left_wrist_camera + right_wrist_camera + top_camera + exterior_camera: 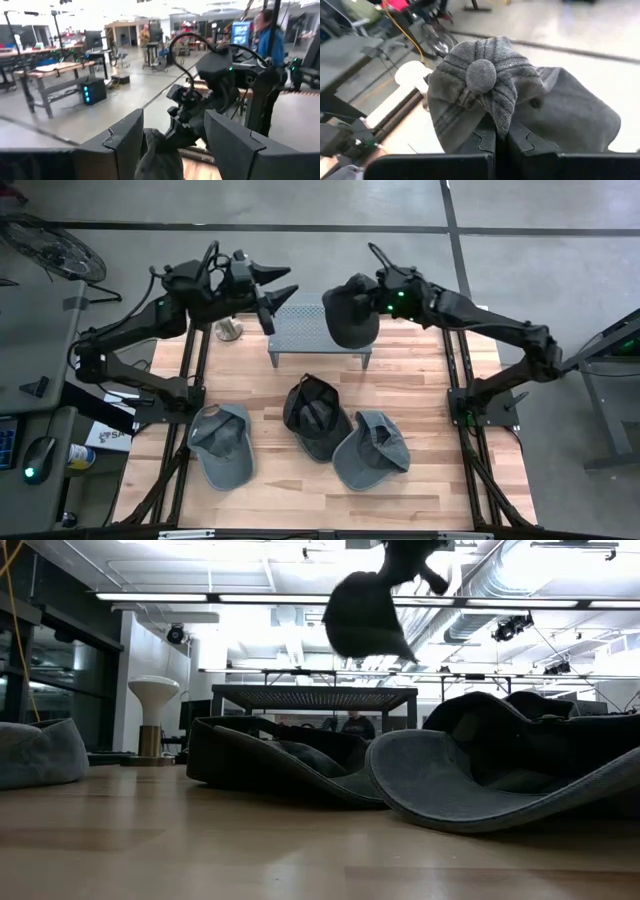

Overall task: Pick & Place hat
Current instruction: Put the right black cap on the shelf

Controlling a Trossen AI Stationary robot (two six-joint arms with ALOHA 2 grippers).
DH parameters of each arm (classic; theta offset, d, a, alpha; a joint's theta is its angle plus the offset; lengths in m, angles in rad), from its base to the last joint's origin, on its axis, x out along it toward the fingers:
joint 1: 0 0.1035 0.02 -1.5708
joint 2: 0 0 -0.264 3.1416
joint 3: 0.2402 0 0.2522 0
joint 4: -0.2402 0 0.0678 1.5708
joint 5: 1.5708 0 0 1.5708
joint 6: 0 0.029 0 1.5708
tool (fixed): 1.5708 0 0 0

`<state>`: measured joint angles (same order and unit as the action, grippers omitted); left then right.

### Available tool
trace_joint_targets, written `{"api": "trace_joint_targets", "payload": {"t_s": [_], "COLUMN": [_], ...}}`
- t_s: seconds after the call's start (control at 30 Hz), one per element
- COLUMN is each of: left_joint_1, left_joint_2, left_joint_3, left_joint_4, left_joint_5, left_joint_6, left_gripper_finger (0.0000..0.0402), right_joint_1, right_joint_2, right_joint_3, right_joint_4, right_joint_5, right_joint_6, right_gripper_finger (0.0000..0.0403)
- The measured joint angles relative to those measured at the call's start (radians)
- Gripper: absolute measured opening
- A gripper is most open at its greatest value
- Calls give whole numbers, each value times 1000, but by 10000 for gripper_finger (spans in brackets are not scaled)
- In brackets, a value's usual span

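A dark cap (350,315) hangs above the grey metal stand (300,330) at the table's far side, with my right gripper (368,298) shut on it. The low view shows the cap (362,615) well clear of the stand's top (315,695). My left gripper (292,280) stands open just left of the cap, pointing level toward it, with nothing between its fingers (122,145). Lying on the table's near half are three more caps: a grey one (222,442), a black one (315,415) and another grey one (372,450). My right gripper pinches a bunched fold of the cap's crown (501,117) between its two shut fingers, just below the top button (481,75). The fingers come from the table's right, slanting down. The cap hangs lifted clear over the stand, its brim drooping to one side.
A small white mushroom-shaped object (230,330) stands left of the stand. The black frame rails (195,370) run along both table sides. People (265,35) stand in the room beyond. Bare wood shows between the stand and the three caps.
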<state>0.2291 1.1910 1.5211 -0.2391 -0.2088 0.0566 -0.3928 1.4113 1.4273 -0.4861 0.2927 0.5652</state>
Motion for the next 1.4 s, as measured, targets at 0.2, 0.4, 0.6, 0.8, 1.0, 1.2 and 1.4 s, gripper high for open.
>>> {"api": "trace_joint_targets", "payload": {"t_s": [0.2, 0.4, 0.6, 0.8, 1.0, 1.2, 1.4], "left_joint_1": [0, 0, 0, 0, 0, 0, 0], "left_joint_2": [-11, -11, -12, -12, -12, -15, -17], "left_joint_3": [-1, 0, 0, 0, 0, 0, 0], "left_joint_4": [-100, -175, -238, -301, -313, -323, -334], "left_joint_5": [-11, -28, -69, -130, -141, -141, -141], "left_joint_6": [0, -8, -3, 0, 25, 25, 25], "left_gripper_finger": [209, 209, 209, 209, 209, 209, 209], "right_joint_1": [-39, -61, -80, -80, -78, -79, -86], "right_joint_2": [64, 95, 101, 135, 172, 195, 227], "right_joint_3": [-1, -1, -1, -1, -1, -1, -1], "right_joint_4": [64, 42, 14, 12, 18, 22, 53], "right_joint_5": [-41, -63, -67, -69, -62, -59, -63], "right_joint_6": [67, 153, 220, 276, 309, 328, 320], "right_gripper_finger": [0, 0, 0, 0, 0, 0, 0]}}
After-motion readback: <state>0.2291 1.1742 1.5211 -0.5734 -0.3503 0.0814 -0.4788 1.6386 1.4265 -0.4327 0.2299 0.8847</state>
